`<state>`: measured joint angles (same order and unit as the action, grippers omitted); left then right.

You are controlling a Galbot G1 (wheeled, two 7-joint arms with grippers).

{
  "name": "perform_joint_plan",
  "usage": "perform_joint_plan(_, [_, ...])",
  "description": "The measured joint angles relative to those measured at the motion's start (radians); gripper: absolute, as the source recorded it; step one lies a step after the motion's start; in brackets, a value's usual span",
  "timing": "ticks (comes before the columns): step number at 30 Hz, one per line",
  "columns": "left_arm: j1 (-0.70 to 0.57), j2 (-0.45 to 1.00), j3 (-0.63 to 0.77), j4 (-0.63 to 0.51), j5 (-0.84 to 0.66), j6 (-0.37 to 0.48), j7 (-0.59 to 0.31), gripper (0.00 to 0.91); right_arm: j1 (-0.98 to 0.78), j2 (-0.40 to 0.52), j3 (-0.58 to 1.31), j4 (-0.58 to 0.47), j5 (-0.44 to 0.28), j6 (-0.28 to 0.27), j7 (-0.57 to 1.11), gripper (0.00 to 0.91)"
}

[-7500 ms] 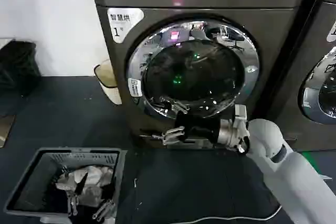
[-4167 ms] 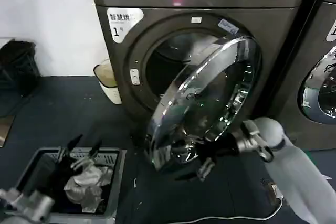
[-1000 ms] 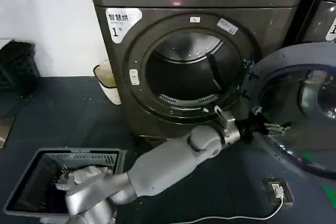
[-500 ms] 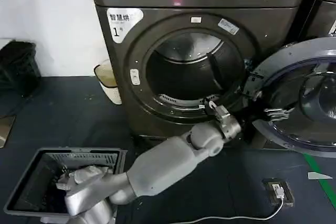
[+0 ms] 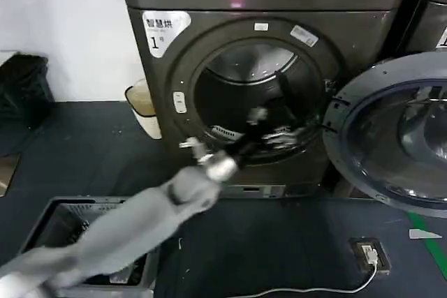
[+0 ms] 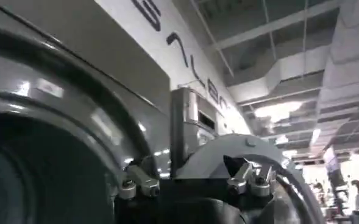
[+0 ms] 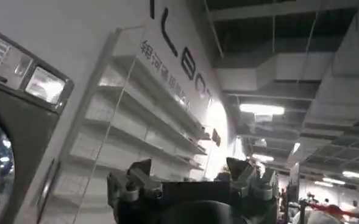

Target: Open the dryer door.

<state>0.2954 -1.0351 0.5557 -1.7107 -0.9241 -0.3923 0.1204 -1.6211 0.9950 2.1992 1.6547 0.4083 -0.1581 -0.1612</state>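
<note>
The dryer door (image 5: 363, 92) of the dark grey machine labelled "1" stands swung wide open to the right, its grey inner rim and domed glass facing me. The round drum opening (image 5: 244, 75) is uncovered. My left arm reaches up from the lower left, and my left gripper (image 5: 276, 135) hangs, blurred, in front of the lower part of the opening, apart from the door. In the left wrist view the left gripper (image 6: 191, 178) is open and holds nothing, with the door's grey rim (image 6: 228, 149) beyond it. My right gripper (image 7: 191, 173) is open and empty, facing shelves and ceiling.
A grey laundry basket (image 5: 98, 203) sits on the floor at the lower left, partly behind my arm. A cream bin (image 5: 143, 106) stands beside the machine, and a black bag (image 5: 24, 88) lies at far left. A plug with a white cable (image 5: 369, 252) lies on the floor at the lower right.
The door went from shut to wide open on the right. In the last second my left gripper left the door's edge and swept left across the drum opening.
</note>
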Motion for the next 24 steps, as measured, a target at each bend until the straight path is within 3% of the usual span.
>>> perform_joint_plan(5, [0.060, 0.205, -0.043, -0.079, -0.068, -0.045, 0.047, 0.907, 0.024, -0.002, 0.003, 0.031, -0.014, -0.041, 0.019, 0.907])
perform_joint_plan(10, [0.144, 0.389, -0.107, -0.138, -0.067, -0.010, 0.063, 0.907, 0.048, -0.007, -0.003, 0.050, -0.064, -0.049, 0.025, 0.907])
perform_joint_plan(17, [0.283, 0.646, -0.255, -0.204, -0.047, 0.166, 0.075, 0.907, 0.080, -0.015, -0.021, 0.050, -0.112, -0.058, 0.037, 0.907])
perform_joint_plan(24, [0.350, 0.858, -0.335, -0.193, -0.013, 0.450, 0.164, 0.907, 0.104, -0.024, -0.035, 0.037, -0.114, -0.051, 0.028, 0.907])
